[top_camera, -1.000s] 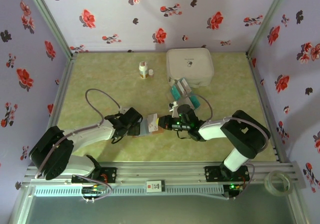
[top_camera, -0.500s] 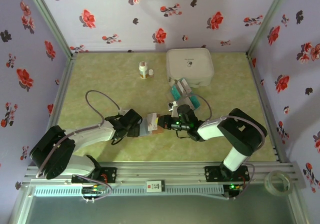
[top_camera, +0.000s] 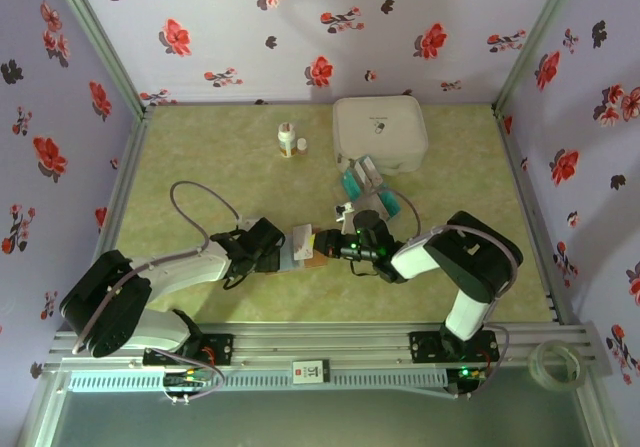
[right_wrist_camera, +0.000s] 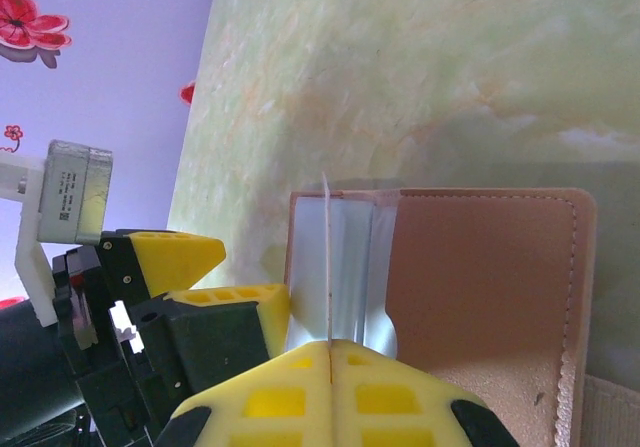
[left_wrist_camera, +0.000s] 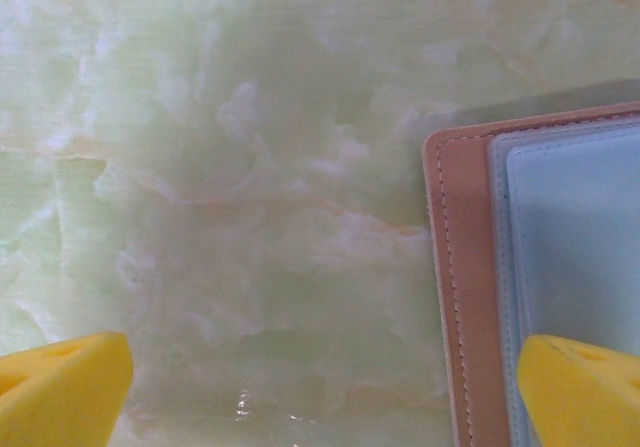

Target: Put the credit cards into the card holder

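From my remote station, the overhead view showed both arms meeting at the middle of the green marbled table (top_camera: 200, 167), toward its near edge. The card holder (top_camera: 308, 252) lay open between them, tan outside and grey-blue inside.

The left gripper (top_camera: 283, 254) sat at the holder's left edge with its jaws spread wide and nothing between them. On its wrist camera, one yellow fingertip (left_wrist_camera: 60, 387) was over bare table and the other over the holder's grey-blue lining.

The right gripper (top_camera: 323, 244) was at the holder's right side, its jaws pressed together on a single credit card (right_wrist_camera: 327, 257). The card showed edge-on as a thin pale line standing over the grey-blue pocket. I couldn't tell whether its far end sat inside a slot.

The other credit cards (top_camera: 365, 182) — teal and pale — lay in a loose heap farther back and to the right, just in front of a white square box (top_camera: 380, 132). A small bottle stood left of the box.
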